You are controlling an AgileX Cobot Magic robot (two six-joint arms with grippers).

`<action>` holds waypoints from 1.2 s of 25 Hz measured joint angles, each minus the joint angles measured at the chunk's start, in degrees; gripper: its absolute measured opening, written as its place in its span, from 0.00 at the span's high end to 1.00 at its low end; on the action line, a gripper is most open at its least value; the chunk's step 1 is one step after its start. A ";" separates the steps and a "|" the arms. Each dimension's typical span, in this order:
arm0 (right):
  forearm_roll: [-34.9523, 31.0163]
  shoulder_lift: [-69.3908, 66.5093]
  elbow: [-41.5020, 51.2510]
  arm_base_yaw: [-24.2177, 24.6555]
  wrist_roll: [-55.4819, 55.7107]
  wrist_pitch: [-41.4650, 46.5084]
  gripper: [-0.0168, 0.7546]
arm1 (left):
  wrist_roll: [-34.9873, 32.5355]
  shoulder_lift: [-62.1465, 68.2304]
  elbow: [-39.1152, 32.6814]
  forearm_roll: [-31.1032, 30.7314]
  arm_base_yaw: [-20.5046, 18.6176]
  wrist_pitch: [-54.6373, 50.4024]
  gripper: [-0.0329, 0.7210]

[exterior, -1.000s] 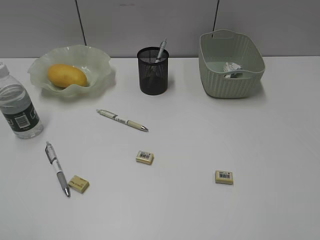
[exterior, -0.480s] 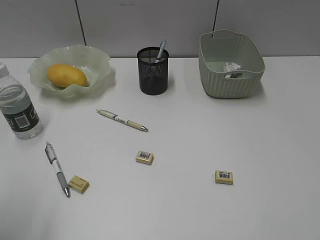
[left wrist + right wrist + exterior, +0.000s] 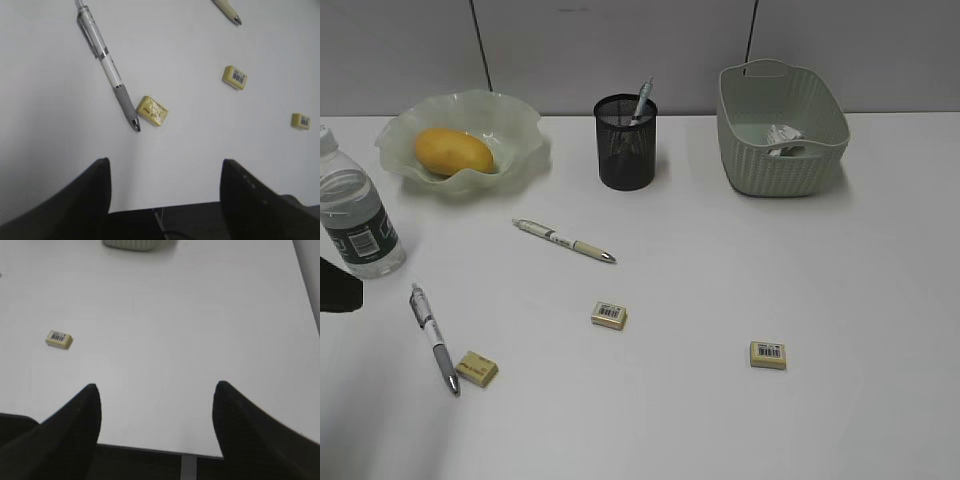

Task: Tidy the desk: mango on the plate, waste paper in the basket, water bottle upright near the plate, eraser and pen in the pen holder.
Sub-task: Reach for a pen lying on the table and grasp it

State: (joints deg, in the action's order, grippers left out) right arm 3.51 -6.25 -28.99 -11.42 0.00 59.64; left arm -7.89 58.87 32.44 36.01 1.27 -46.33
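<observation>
The mango [image 3: 453, 150] lies on the ruffled plate [image 3: 516, 113] at the back left. The water bottle [image 3: 355, 215] stands upright in front of the plate. Waste paper [image 3: 783, 137] sits in the basket [image 3: 765, 172]. The pen holder [image 3: 626, 145] has one pen [image 3: 643, 100] in it. Two pens [image 3: 565, 241] [image 3: 434, 337] and three erasers [image 3: 477, 368] [image 3: 609, 315] [image 3: 768, 354] lie on the desk. My left gripper [image 3: 165, 162] is open and empty, short of a pen [image 3: 107, 70] and an eraser [image 3: 152, 110]. My right gripper [image 3: 156, 386] is open and empty over the desk's front edge.
A dark part of the left arm [image 3: 337, 286] shows at the left edge of the exterior view, just below the bottle. In the right wrist view an eraser [image 3: 59, 339] lies far left and the basket's base [image 3: 140, 244] is at the top.
A dark part of the left arm has come into the exterior view at its left edge. Nothing on the desk has moved.
</observation>
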 joint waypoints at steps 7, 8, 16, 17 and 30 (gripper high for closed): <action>-0.28 2.16 0.00 1.26 0.00 0.00 0.26 | 5.02 8.76 2.93 0.72 0.00 3.52 0.28; -0.28 2.16 0.00 1.26 0.00 0.00 0.26 | 5.83 9.90 3.33 0.72 0.31 3.93 0.29; -0.34 4.21 0.07 1.26 0.00 0.00 0.26 | 18.46 19.92 8.14 -2.60 8.84 10.27 0.31; -0.34 4.95 0.07 1.26 0.00 0.00 0.26 | 20.97 21.77 9.07 -4.99 9.41 10.33 0.31; -0.61 6.76 0.07 1.26 0.33 -0.03 0.26 | 49.62 36.30 16.23 -25.89 16.26 9.39 0.33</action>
State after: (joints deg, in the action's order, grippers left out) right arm 2.90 0.51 -28.92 -10.16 0.33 59.62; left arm 41.73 95.17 48.66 10.12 17.53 -36.95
